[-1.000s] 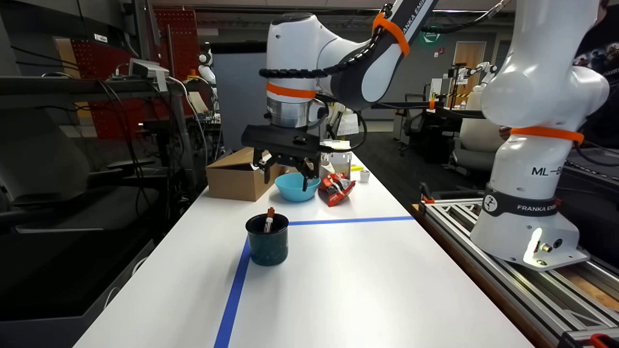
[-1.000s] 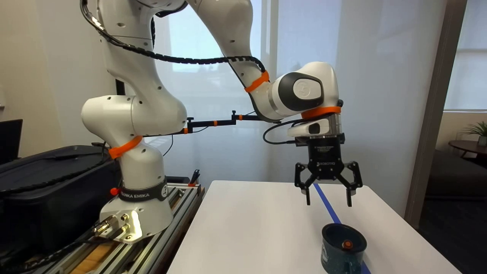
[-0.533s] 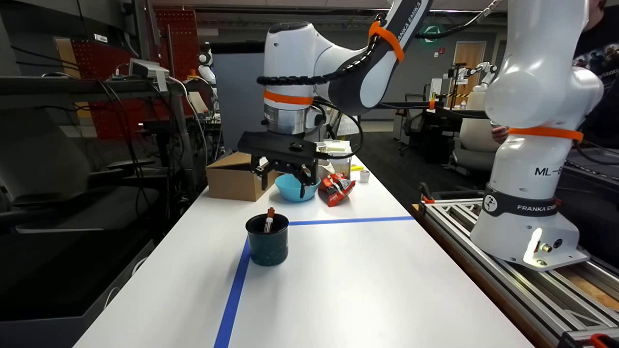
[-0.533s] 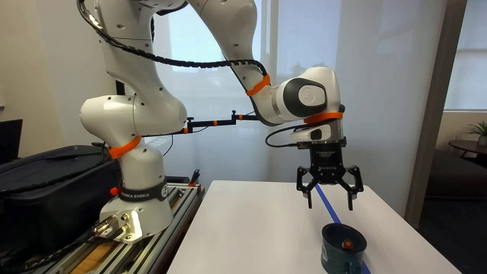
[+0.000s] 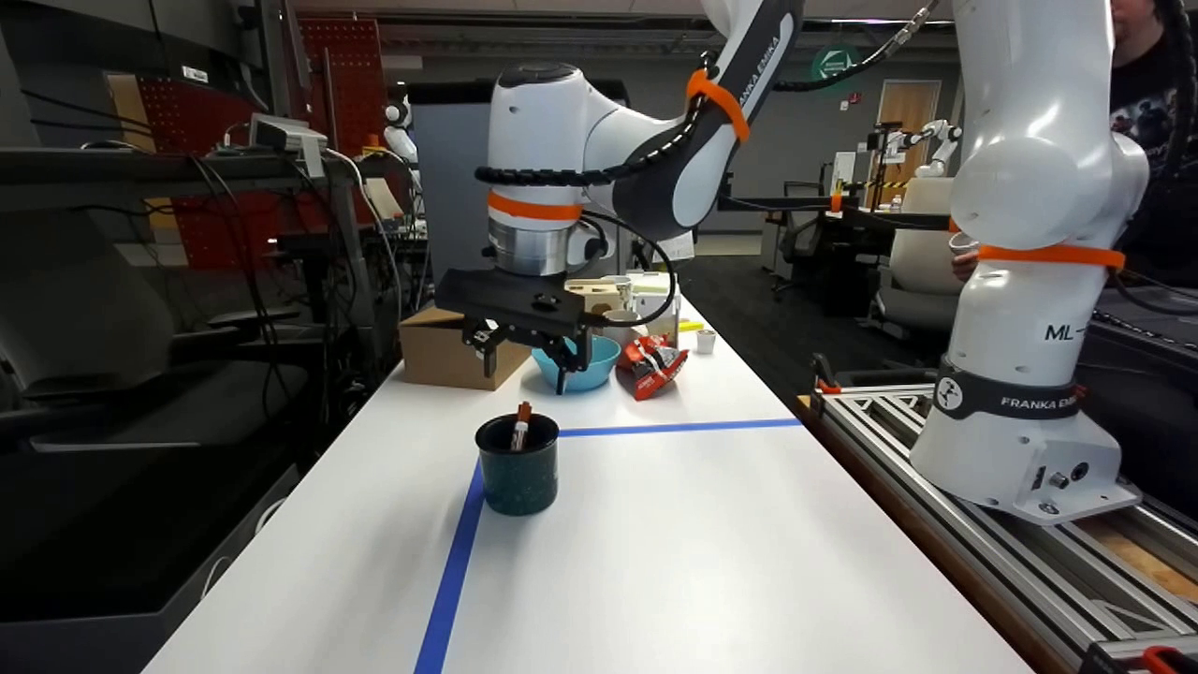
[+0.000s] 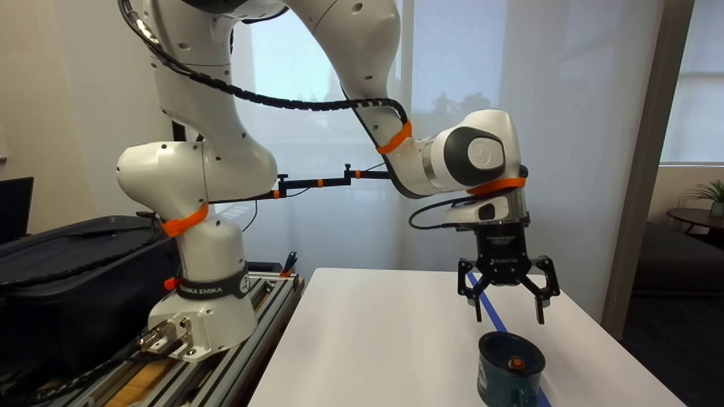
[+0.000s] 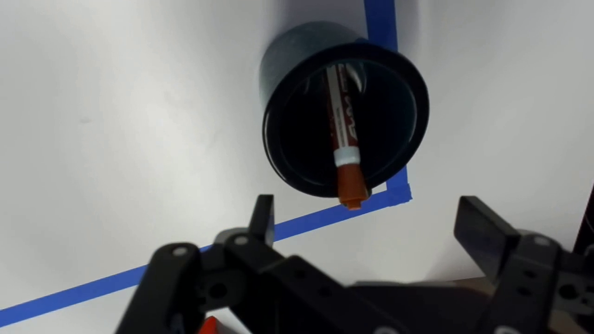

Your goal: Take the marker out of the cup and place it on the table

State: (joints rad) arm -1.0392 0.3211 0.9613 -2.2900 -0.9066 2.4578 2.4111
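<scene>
The cup (image 5: 518, 479) is dark teal and stands upright on the white table (image 5: 711, 534), over a line of blue tape. It shows in an exterior view (image 6: 509, 376) with a handle, and in the wrist view (image 7: 297, 60). The marker (image 5: 521, 428) has a brown-red cap and leans inside the cup, cap up, poking above the rim. Its cap end shows in an exterior view (image 6: 516, 363); most of its length shows in the wrist view (image 7: 341, 111). My gripper (image 5: 524, 380) (image 6: 509, 320) is wide open and empty, above and apart from the cup.
A light blue bowl (image 5: 594, 363), a cardboard box (image 5: 449, 351) and a red bag (image 5: 652, 367) stand on the table behind the cup. A small white cup (image 5: 706, 342) is near the far right edge. Blue tape (image 5: 459, 562) marks the tabletop.
My gripper has come lower and moved closer to the cup, staying open. The cup and marker have not moved.
</scene>
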